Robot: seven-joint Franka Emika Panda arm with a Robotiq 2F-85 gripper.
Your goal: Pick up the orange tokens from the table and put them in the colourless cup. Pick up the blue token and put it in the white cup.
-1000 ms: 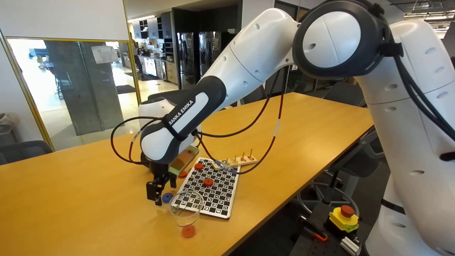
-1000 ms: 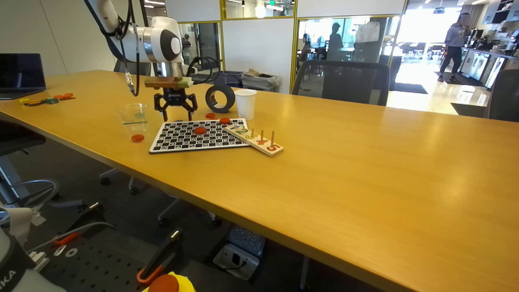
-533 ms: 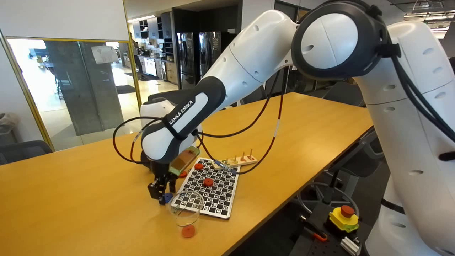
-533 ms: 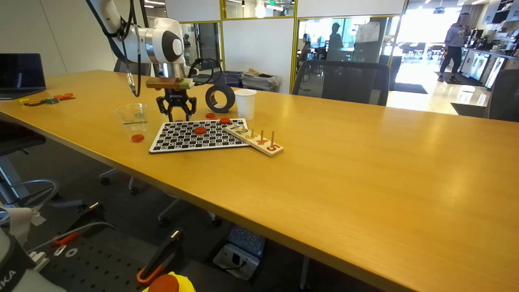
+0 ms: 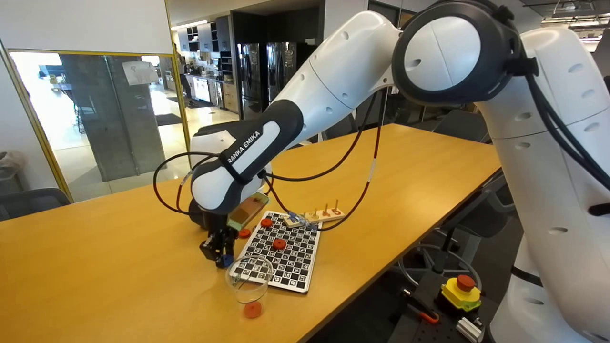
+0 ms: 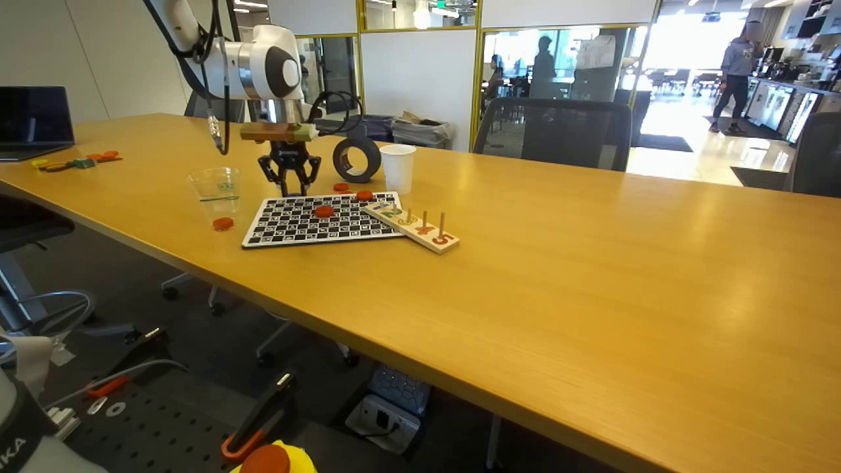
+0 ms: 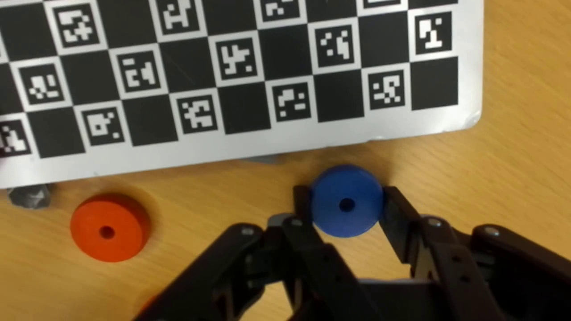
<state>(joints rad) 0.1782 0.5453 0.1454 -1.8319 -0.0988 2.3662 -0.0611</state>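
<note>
In the wrist view the blue token (image 7: 347, 189) is pinched edge to edge by my gripper (image 7: 347, 203), one pad on each side. Whether the token is clear of the table (image 5: 119, 286) I cannot tell. An orange token (image 7: 107, 243) lies on the wood to the left, close to the checkered board. On the board rest more orange tokens, one near its middle (image 5: 279, 244) and one near its far edge (image 5: 266, 222). The colourless cup (image 6: 217, 187) stands upright, with an orange token (image 6: 223, 224) showing at its base. Further off, the white cup (image 6: 398, 167) stands upright.
The checkered board (image 5: 290, 274) lies right beside my gripper. Across its corner sits a wooden peg strip (image 6: 430, 238). A black tape roll (image 6: 357, 159) stands on edge beside the white cup. Pliers (image 6: 69, 164) and a laptop (image 6: 33, 121) occupy the far end.
The fingers have come together from wide apart and now grip the blue token. Over the last half second my gripper has risen slightly, and the token has shifted a little with it.
</note>
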